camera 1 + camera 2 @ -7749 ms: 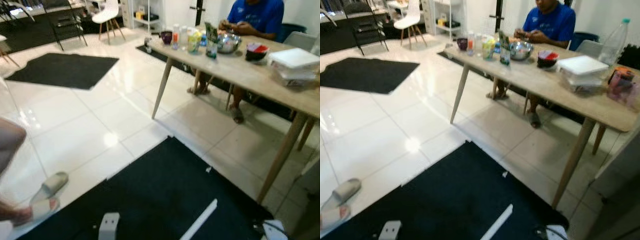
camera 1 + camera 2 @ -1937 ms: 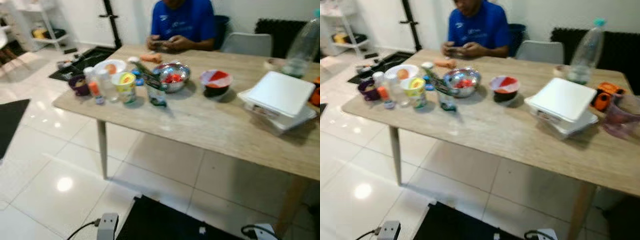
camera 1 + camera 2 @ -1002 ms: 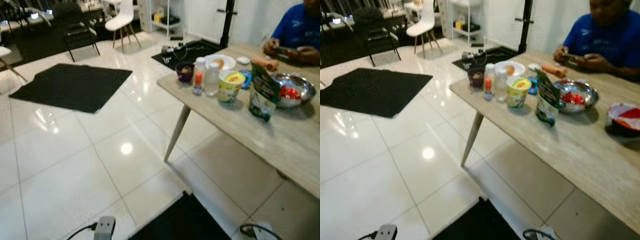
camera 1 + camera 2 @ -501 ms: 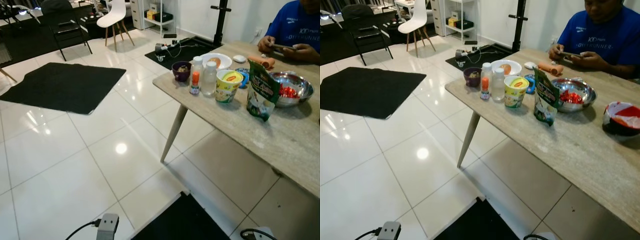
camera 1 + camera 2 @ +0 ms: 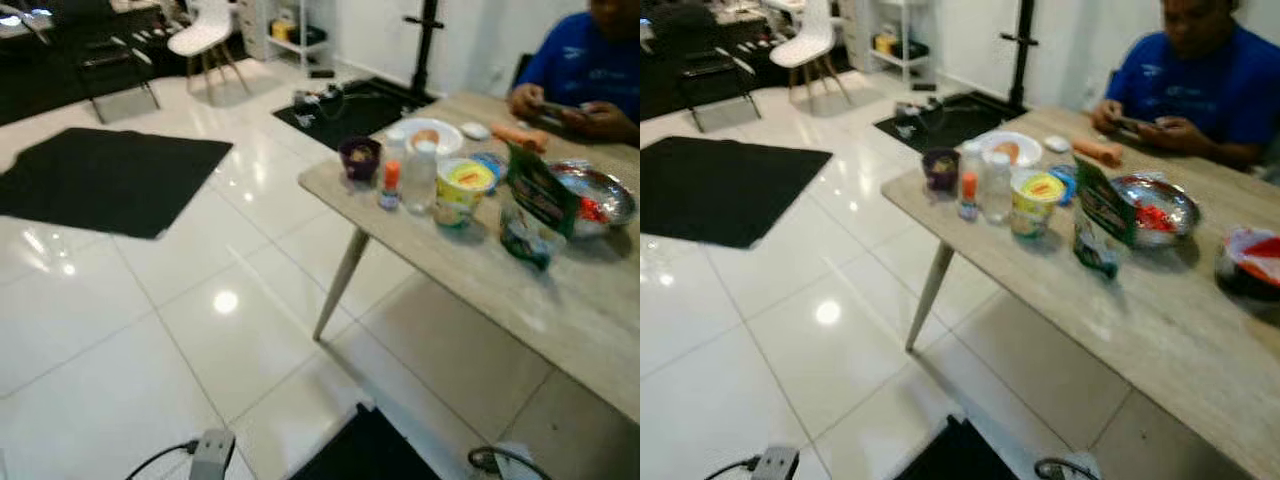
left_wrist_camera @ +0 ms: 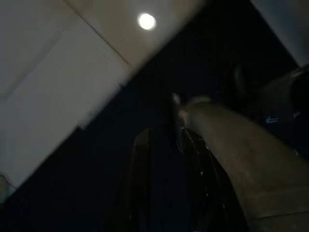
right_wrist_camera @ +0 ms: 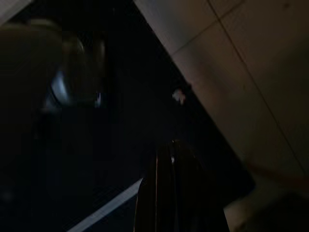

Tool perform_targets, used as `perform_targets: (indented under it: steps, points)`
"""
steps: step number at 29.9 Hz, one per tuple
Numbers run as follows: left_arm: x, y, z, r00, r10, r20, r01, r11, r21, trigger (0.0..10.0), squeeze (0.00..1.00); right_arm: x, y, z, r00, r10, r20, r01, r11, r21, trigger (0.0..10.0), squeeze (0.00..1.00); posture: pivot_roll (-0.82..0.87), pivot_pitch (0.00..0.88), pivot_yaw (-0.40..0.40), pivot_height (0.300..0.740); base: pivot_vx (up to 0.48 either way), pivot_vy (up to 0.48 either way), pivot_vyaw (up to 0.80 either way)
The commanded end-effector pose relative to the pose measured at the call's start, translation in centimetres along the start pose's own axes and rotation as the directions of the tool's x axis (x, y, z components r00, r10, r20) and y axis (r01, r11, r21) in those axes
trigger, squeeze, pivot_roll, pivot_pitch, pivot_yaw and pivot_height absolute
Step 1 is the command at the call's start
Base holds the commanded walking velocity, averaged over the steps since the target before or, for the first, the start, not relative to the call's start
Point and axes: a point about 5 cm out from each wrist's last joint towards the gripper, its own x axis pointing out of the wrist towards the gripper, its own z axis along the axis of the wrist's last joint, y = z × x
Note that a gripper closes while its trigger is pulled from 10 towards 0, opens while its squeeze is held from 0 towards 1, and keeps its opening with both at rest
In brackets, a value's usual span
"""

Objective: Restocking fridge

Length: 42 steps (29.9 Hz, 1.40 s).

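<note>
— What stands on the counter (image 5: 560, 300)?
— A yellow-lidded cup (image 5: 459, 191), clear bottle (image 5: 420, 176), green pouch (image 5: 535, 206) and steel bowl (image 5: 597, 197), near a seated person in blue (image 5: 1200, 85).
— And the pincers?
— Both hang over a dark mat: left pincer (image 6: 164, 159) slightly spread, right pincer (image 7: 175, 164) pressed together.

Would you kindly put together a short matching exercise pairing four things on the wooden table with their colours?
Things:
1. small bowl at the table corner
2. noodle cup
3. snack pouch
4. mixing bowl holding red pieces

Colours:
A. shiny silver
B. dark purple
C. green and white
D. yellow lid with a red mark

Pairs: 1-B, 2-D, 3-C, 4-A
</note>
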Motion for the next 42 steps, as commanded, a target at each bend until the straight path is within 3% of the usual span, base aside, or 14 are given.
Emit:
perform_targets:
  steps: [1,16,25,32,41,42]
  points:
    - [-0.1,0.0,-0.3,1.0,0.002,-0.009,-0.002,1.0,-0.001,10.0,0.0,0.1,0.2,0.6,1.0,0.005,0.013,-0.005,1.0,-0.003,10.0,0.0,-0.05,0.014,0.047,0.74,0.334,0.0,0.0]
    - [0.0,0.0,-0.4,1.0,0.003,-0.015,-0.003,1.0,-0.013,10.0,0.0,0.1,-0.1,0.8,1.0,-0.002,0.019,0.002,1.0,-0.006,10.0,0.0,-0.05,0.015,0.039,0.74,0.087,0.0,0.0]
    - [-0.1,0.2,-0.3,0.999,0.035,-0.016,-0.035,0.999,0.001,10.0,0.0,0.1,0.1,0.9,1.0,0.007,0.023,-0.006,1.0,-0.001,10.0,0.0,-0.04,0.018,0.042,0.74,0.056,-0.384,0.0]
    - [-0.1,0.3,-0.2,0.999,0.051,-0.004,-0.051,0.999,-0.009,10.0,0.0,0.1,0.3,0.9,1.0,0.01,0.022,-0.01,1.0,-0.001,10.0,0.0,-0.04,0.019,0.043,0.74,0.0,0.0,0.0]
    - [-0.2,0.7,0.3,0.984,0.153,0.094,-0.14,0.981,-0.13,10.0,0.0,0.1,0.2,0.8,1.0,0.008,0.02,-0.008,1.0,-0.002,10.0,0.0,-0.04,0.023,0.04,0.74,0.0,0.0,0.0]
    - [-0.4,2.0,3.5,0.954,0.216,0.21,-0.168,0.96,-0.223,10.0,0.0,0.1,0.1,0.8,1.0,0.008,0.02,-0.008,1.0,-0.003,10.0,0.0,-0.04,0.027,0.039,0.74,0.0,0.0,0.0]
